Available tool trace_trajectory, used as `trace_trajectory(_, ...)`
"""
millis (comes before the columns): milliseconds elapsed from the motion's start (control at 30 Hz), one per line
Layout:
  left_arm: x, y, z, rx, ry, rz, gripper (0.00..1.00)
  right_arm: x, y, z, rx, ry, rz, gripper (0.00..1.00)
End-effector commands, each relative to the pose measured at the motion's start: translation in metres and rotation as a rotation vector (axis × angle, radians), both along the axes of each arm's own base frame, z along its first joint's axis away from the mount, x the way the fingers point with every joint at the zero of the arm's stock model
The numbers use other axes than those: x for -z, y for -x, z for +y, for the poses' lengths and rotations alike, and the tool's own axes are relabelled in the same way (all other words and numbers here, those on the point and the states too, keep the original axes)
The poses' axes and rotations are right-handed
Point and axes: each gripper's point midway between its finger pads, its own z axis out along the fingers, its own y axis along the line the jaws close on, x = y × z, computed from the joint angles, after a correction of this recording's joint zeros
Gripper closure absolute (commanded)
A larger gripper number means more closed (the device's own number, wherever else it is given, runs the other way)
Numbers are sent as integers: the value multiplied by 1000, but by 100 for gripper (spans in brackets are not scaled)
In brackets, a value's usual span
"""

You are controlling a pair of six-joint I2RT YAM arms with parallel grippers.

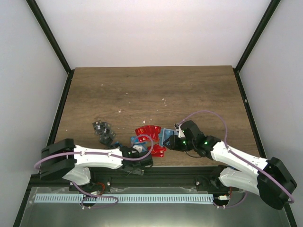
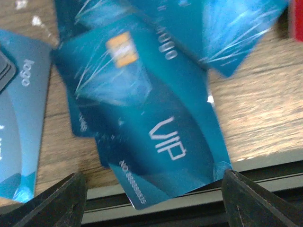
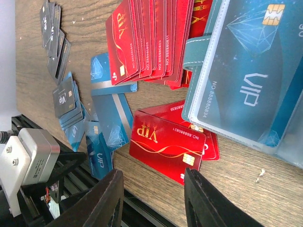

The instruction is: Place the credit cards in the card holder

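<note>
The teal card holder (image 3: 198,56) lies open at the right wrist view's top right, with a blue VIP card under its clear sleeve; it also shows in the top view (image 1: 166,136). A fan of red cards (image 3: 151,38) lies beside it. Two red cards (image 3: 168,144) lie just ahead of my open, empty right gripper (image 3: 154,201). Bright blue cards (image 3: 109,118) and dark cards (image 3: 64,97) lie further left. My left gripper (image 2: 151,208) is open over the table's near edge. A blue VIP card (image 2: 156,127) overhangs that edge between its fingers (image 2: 52,203), untouched.
More dark cards (image 1: 104,132) lie at the left of the pile. The table's metal front rail (image 2: 156,208) runs right under the left gripper. Both grippers (image 1: 142,158) (image 1: 171,142) are close together at the near edge. Black frame posts stand at the table's sides.
</note>
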Motion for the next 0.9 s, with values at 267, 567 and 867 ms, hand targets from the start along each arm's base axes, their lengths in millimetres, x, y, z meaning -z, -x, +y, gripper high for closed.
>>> trace_trajectory(267, 3, -6, -21, 9, 20, -7, 20, 2, 2, 2, -21, 2, -17, 63)
trace_trajectory(567, -5, -8, -28, 9, 55, -20, 14, 3, 3, 4, -32, -3, -17, 63)
trace_trajectory(867, -8, -12, -31, -3, 61, -42, 0, 4, 4, 5, -39, -10, -12, 63)
